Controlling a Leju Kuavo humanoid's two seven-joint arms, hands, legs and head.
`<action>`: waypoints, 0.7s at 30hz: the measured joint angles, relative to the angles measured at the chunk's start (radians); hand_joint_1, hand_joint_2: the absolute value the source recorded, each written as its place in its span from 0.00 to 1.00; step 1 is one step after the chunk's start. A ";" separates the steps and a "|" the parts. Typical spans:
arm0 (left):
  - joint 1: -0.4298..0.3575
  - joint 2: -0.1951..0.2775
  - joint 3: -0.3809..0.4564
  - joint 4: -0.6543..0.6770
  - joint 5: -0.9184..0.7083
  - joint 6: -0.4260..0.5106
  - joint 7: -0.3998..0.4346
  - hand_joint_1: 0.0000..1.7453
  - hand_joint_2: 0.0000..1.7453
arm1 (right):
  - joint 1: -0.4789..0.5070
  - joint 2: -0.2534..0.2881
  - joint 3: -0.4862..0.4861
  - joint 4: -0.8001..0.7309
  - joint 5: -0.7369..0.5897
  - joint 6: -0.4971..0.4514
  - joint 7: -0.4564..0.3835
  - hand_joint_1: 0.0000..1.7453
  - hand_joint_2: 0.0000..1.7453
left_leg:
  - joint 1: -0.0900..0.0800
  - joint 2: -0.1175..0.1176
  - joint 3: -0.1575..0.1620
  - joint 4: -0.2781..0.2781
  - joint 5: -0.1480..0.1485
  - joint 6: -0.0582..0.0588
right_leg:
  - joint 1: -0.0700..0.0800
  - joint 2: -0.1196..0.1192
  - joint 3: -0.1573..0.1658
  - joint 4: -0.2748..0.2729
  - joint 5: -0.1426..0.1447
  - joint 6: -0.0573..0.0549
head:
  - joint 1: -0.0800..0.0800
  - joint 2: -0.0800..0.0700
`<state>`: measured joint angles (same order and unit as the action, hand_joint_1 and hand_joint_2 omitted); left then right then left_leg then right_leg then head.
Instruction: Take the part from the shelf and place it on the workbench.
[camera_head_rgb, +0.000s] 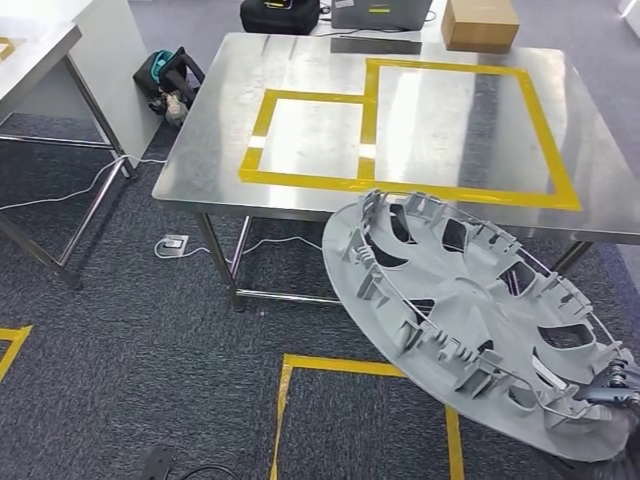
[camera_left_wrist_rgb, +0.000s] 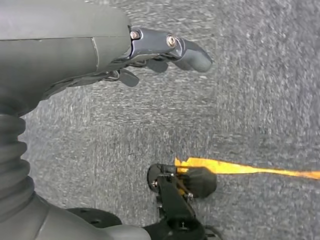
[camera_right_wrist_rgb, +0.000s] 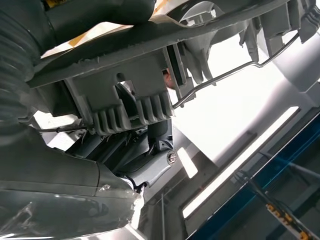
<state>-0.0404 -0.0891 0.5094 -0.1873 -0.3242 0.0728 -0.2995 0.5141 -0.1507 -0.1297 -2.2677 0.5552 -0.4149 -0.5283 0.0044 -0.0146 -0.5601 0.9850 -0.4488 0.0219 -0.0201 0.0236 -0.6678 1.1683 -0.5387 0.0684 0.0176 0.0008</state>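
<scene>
A steel workbench (camera_head_rgb: 226, 140) marked with yellow tape (camera_head_rgb: 460, 190) is standing on grey carpet (camera_head_rgb: 113, 350), a cardboard box (camera_head_rgb: 479, 22) sitting at its far edge. The right hand (camera_head_rgb: 615, 385) is gripping the rim of a grey wheel cover (camera_head_rgb: 468, 320), tilted just in front of the workbench. The left hand (camera_left_wrist_rgb: 151, 50) is hanging over the carpet, fingers loosely apart, holding nothing.
</scene>
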 joint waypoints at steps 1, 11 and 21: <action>0.001 0.000 0.000 0.000 0.000 -0.001 0.000 0.00 1.00 | -0.001 0.000 0.000 0.000 0.001 0.000 0.001 1.00 1.00 | -0.002 0.012 0.000 0.000 -0.001 0.002 | 0.000 -0.011 -0.033 0.067 -0.030 0.003 | 0.001 0.000; -0.001 -0.004 0.000 0.000 -0.009 -0.003 0.000 0.00 1.00 | 0.005 0.000 0.000 0.000 0.005 -0.003 0.009 1.00 1.00 | -0.014 0.086 0.022 0.006 -0.021 -0.024 | 0.006 -0.054 0.092 -0.145 0.078 -0.022 | -0.002 0.000; 0.004 -0.005 0.000 0.000 -0.011 -0.003 0.000 0.00 1.00 | 0.006 0.000 0.000 0.000 -0.001 -0.001 0.016 1.00 1.00 | -0.001 0.024 -0.058 0.168 -0.064 -0.046 | -0.004 -0.014 0.093 -0.149 0.082 -0.043 | -0.006 0.000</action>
<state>-0.0362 -0.0938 0.5093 -0.1873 -0.3355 0.0694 -0.2995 0.5197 -0.1507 -0.1297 -2.2675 0.5543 -0.4163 -0.5120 0.0035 0.0090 -0.6178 1.1532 -0.5126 -0.0245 -0.0239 0.0101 -0.5746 1.0191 -0.4564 0.0254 0.0115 0.0008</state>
